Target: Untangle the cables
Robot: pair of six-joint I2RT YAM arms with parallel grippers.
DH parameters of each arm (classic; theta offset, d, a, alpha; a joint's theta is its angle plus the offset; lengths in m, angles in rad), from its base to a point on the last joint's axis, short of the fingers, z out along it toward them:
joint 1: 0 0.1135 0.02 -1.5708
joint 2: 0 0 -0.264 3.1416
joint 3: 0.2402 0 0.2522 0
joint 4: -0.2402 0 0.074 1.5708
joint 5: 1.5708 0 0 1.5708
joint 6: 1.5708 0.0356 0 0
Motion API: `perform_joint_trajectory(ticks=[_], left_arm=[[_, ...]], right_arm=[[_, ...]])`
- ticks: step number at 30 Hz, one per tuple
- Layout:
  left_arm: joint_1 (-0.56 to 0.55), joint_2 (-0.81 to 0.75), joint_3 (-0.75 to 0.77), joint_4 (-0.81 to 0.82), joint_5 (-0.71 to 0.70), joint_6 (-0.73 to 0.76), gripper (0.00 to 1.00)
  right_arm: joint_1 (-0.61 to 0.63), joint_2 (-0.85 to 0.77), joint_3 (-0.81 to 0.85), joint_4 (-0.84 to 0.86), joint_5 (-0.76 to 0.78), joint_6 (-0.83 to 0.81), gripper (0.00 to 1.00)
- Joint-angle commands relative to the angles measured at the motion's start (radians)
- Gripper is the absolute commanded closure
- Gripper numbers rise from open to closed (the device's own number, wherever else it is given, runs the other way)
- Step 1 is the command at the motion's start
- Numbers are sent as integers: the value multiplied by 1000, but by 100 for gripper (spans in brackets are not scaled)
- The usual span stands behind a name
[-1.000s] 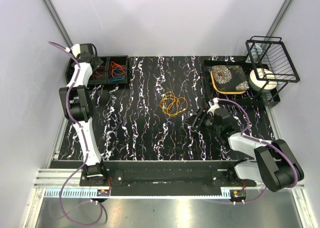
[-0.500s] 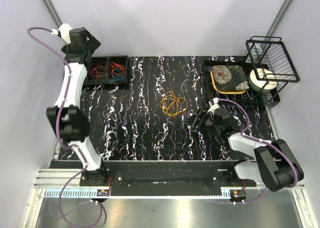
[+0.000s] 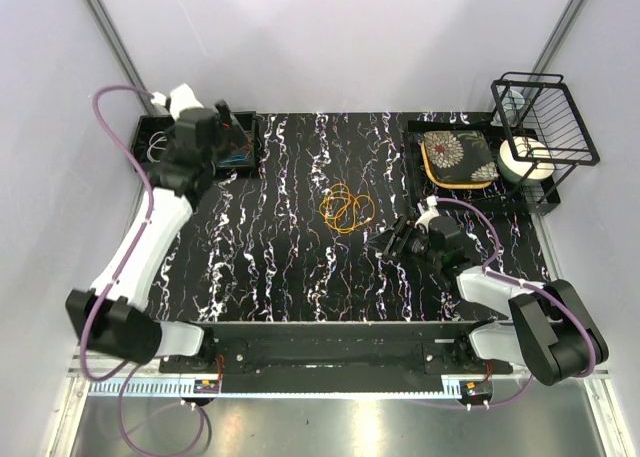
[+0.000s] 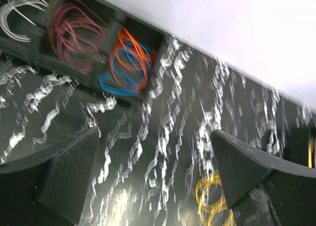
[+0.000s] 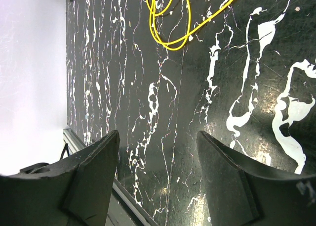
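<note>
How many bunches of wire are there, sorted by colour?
White bunch: 1
Red bunch: 1
Orange bunch: 1
Blue bunch: 1
Yellow bunch: 1
Total: 5

Floral plate (image 3: 458,155) in black tray (image 3: 412,163) beside wire rack (image 3: 530,76) on marbled table (image 3: 300,267)

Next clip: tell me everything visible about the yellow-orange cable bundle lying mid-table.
The yellow-orange cable bundle is thin, flexible wire, plastic-coated by its look, coiled into several overlapping loops that cross one another in a loose tangle. It lies flat on the black, white-veined table, near the middle. Only the table touches it. The open right gripper sits close by on its right, without contact.
</note>
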Motion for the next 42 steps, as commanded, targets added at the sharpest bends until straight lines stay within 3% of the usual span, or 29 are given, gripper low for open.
perform_joint_trajectory(ticks=[1, 7, 17, 19, 24, 42], left_arm=[[-105, -109, -118, 15, -47, 36, 3], [-335, -153, -285, 29, -78, -12, 8], [-560, 110, -289, 144, -76, 16, 18], [-569, 175, -264, 143, -93, -9, 18], [-569, 292, -238, 179, -84, -30, 6], [-569, 585, -98, 262, -58, -18, 12]], right_arm=[[-7, -18, 8, 23, 9, 1, 30], [-7, -6, 17, 11, 12, 6, 30], [-7, 14, 34, -9, 23, 9, 30], [-7, 19, 39, -15, 21, 7, 30], [-9, 33, 48, -23, 23, 7, 30], [-7, 62, 69, -41, 24, 9, 30]])
